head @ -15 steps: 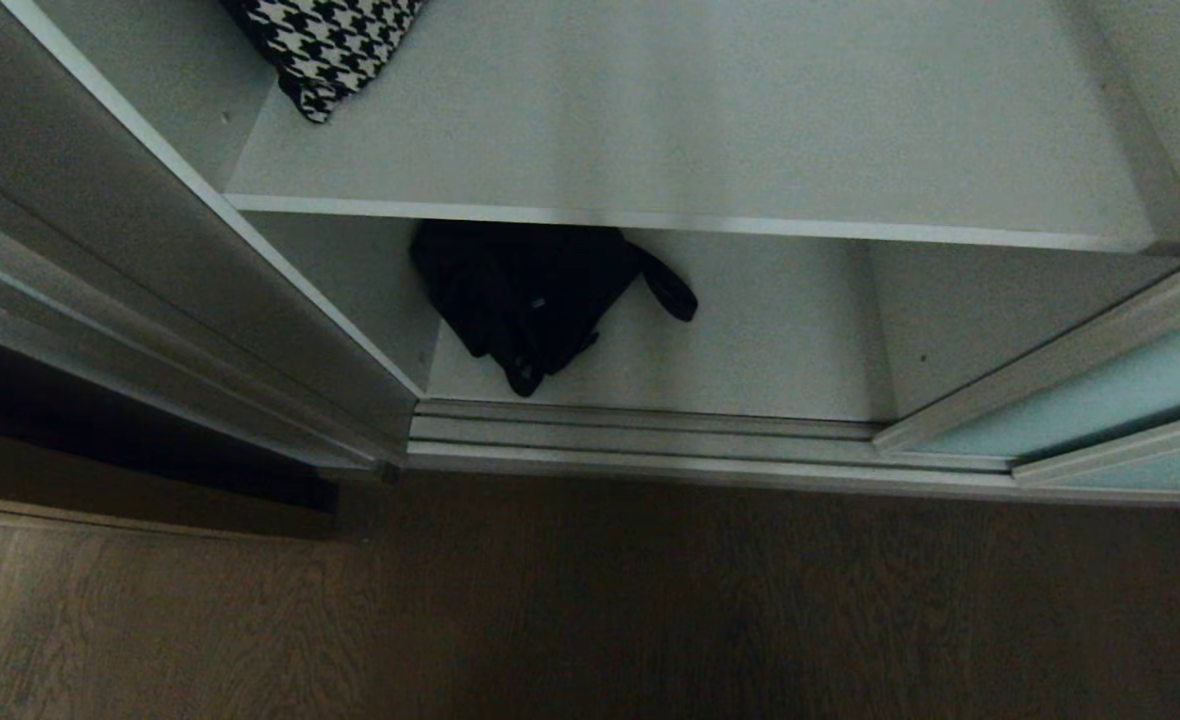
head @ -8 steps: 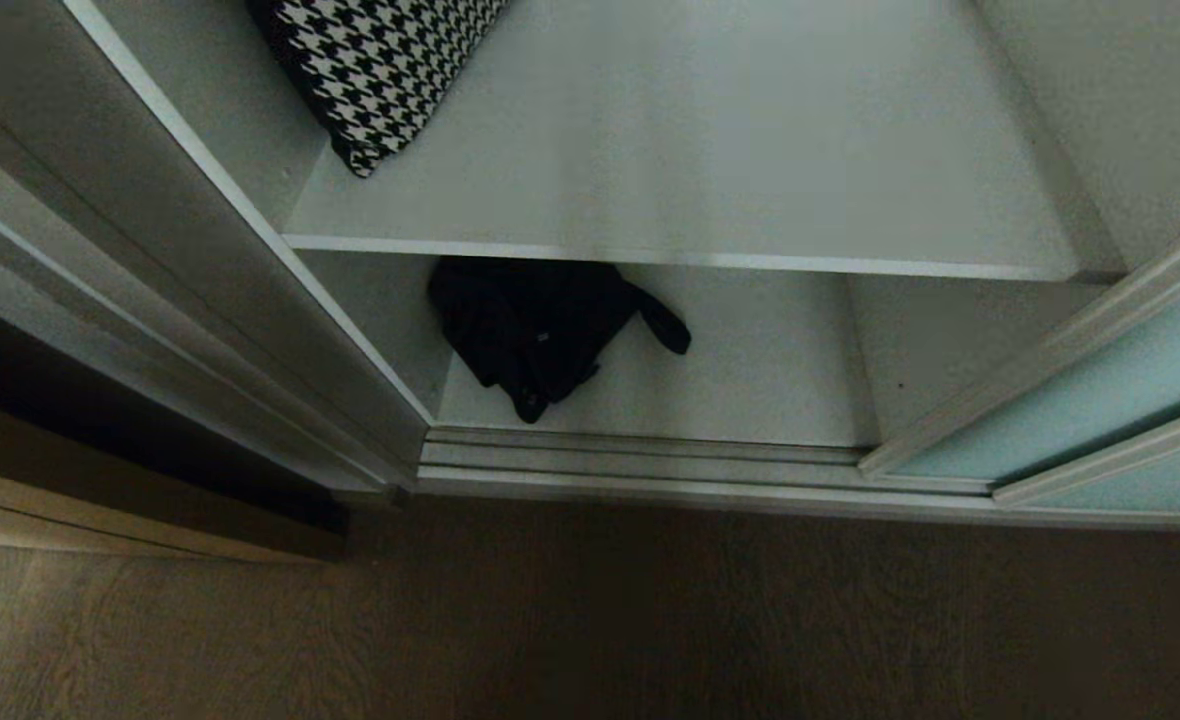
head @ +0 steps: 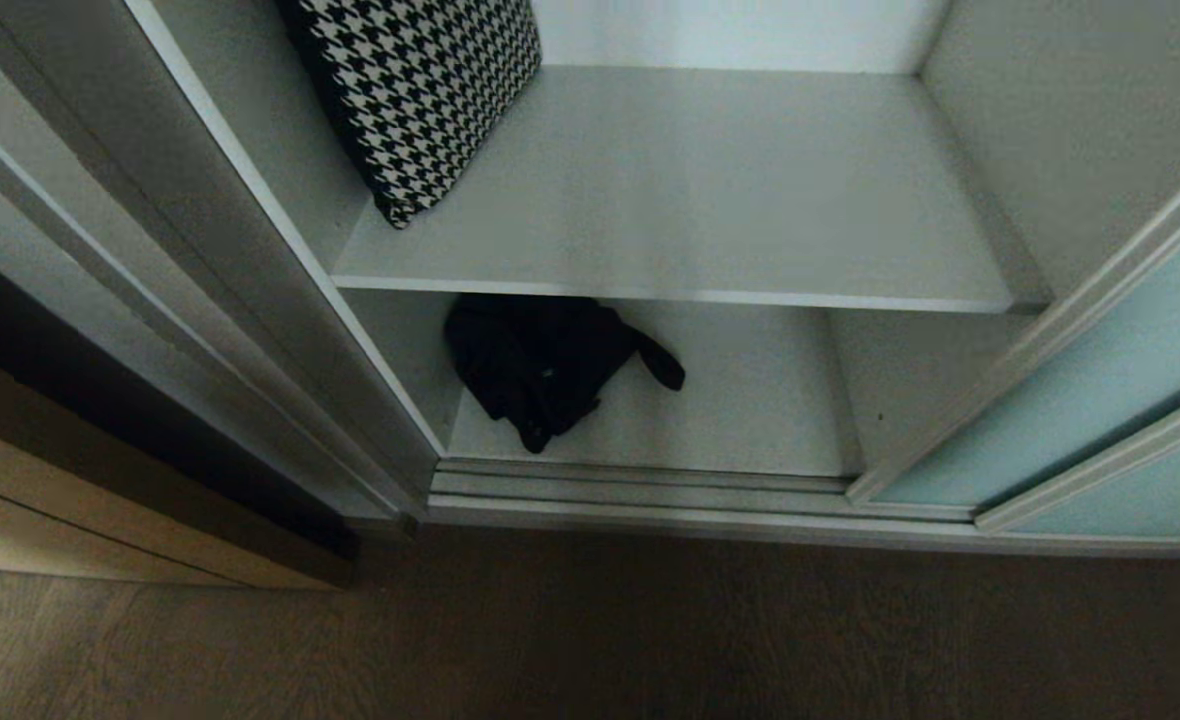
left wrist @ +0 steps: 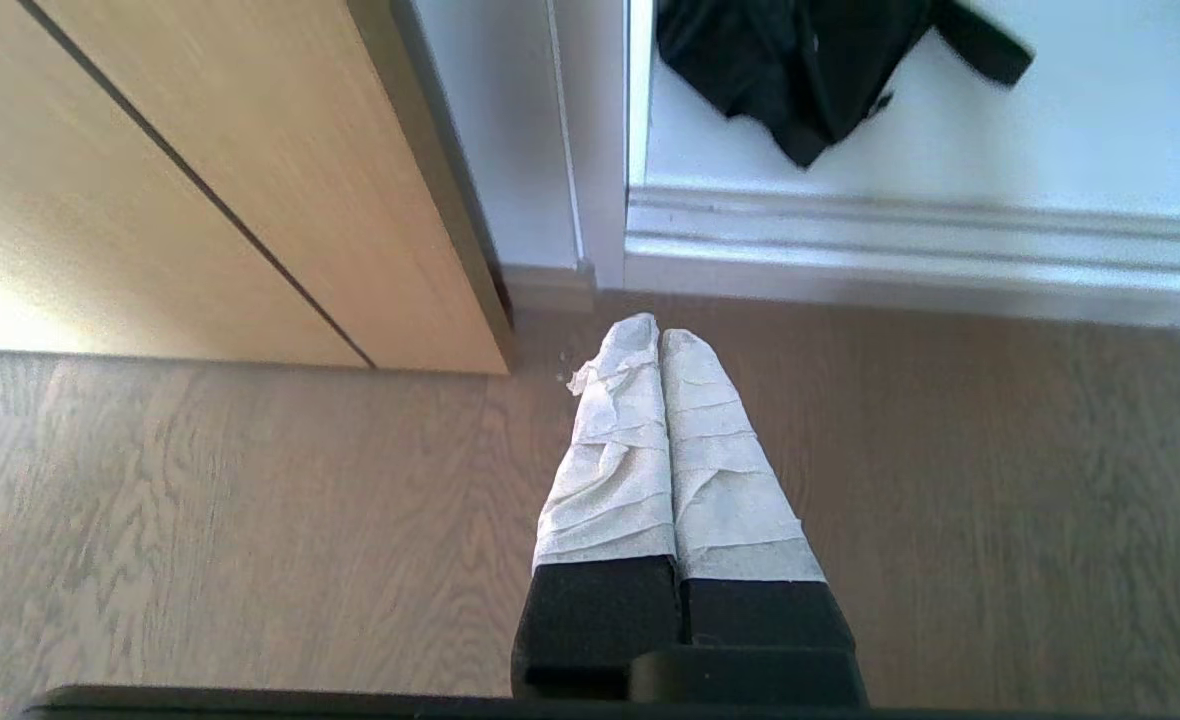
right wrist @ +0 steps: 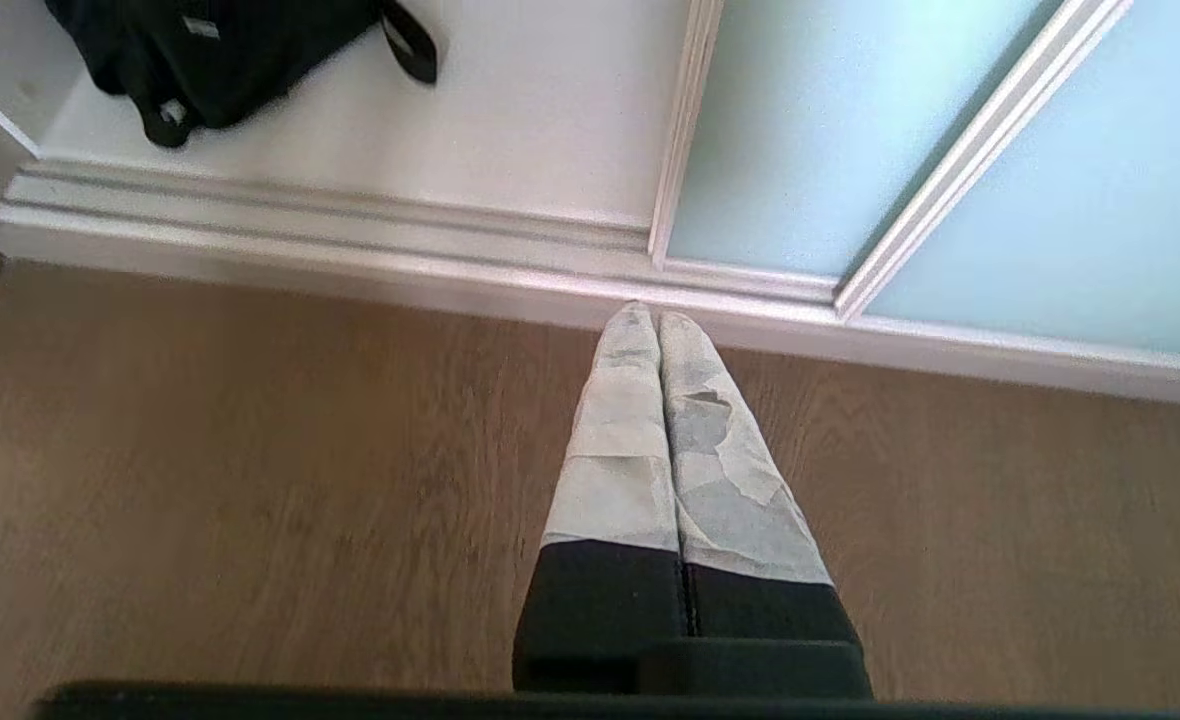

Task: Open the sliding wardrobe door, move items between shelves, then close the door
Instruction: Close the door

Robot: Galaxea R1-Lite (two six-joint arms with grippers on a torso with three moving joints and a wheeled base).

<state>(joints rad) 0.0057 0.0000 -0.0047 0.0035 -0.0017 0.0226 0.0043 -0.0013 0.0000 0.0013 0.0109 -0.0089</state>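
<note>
Two claws: my left claw [left wrist: 658, 335] and right claw [right wrist: 656, 318] both clenched, empty, over floor [head: 650, 640].
Door [head: 1100, 400]: slid right.
Bag [head: 540, 365]: bottom shelf [head: 750, 420], left.
Upper shelf [head: 730, 200]: houndstooth piece [head: 420, 90] left, rest open.

The soft black fabric bag [head: 545, 365] lies at the left on the bottom grey board [head: 750, 410]. The houndstooth piece [head: 420, 90] leans at the left on the shelf [head: 700, 200] above. The frosted teal glass door [head: 1080, 400] stands at the right.
</note>
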